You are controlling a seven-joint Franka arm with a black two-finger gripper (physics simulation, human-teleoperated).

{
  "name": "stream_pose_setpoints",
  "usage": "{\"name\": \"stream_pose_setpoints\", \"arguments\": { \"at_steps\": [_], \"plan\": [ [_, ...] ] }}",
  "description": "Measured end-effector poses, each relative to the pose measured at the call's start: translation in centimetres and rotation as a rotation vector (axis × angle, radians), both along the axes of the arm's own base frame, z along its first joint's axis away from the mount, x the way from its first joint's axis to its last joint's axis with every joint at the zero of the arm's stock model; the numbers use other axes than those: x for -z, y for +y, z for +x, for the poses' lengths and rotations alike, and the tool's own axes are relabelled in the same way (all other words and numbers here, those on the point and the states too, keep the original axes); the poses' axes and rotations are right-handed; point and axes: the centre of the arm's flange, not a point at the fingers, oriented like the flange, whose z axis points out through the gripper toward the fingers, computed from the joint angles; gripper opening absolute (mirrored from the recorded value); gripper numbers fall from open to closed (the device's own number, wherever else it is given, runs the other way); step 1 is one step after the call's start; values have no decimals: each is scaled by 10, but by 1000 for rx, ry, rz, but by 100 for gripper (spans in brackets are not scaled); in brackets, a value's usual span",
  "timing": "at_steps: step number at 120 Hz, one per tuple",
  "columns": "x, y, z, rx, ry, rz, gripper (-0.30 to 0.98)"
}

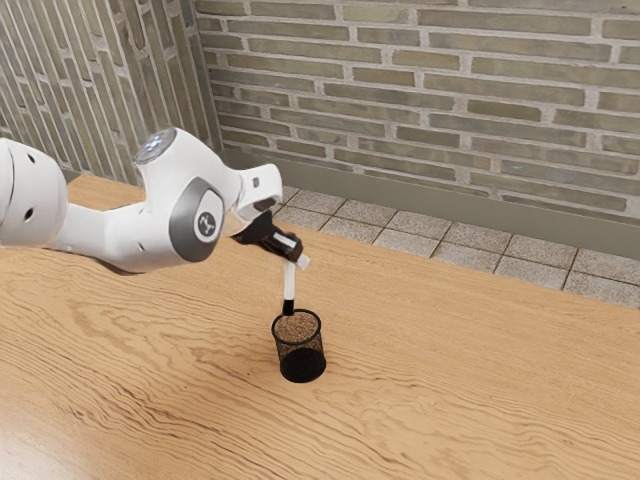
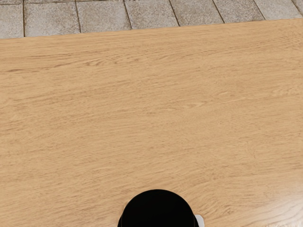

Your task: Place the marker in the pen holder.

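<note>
Marker (image 1: 289,281) hangs nearly upright, pinched by the gripper (image 1: 298,261), whose fingertips hide its upper end. Its black lower end overlaps the far rim of the mesh pen holder (image 1: 302,363) on the table (image 1: 450,380), and whether it dips inside is hard to tell. The wrist view cuts off a black rounded shape (image 2: 158,210) that I can't identify.
</note>
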Motion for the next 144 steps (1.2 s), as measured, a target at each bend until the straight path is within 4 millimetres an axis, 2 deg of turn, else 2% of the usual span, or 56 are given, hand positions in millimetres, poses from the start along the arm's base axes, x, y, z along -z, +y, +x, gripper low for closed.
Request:
{"name": "stream_pose_setpoints", "arguments": {
  "at_steps": [15,58,78,120,144],
  "plan": [
    [1,-19,0,64,-22,19,-6],
    [2,-17,-4,133,-52,63,-6],
    [13,-31,-14,177,-42,72,-6],
    [39,-22,-40,181,-7,88,-6],
    [30,-43,-47,239,-29,95,34]
  ]
}}
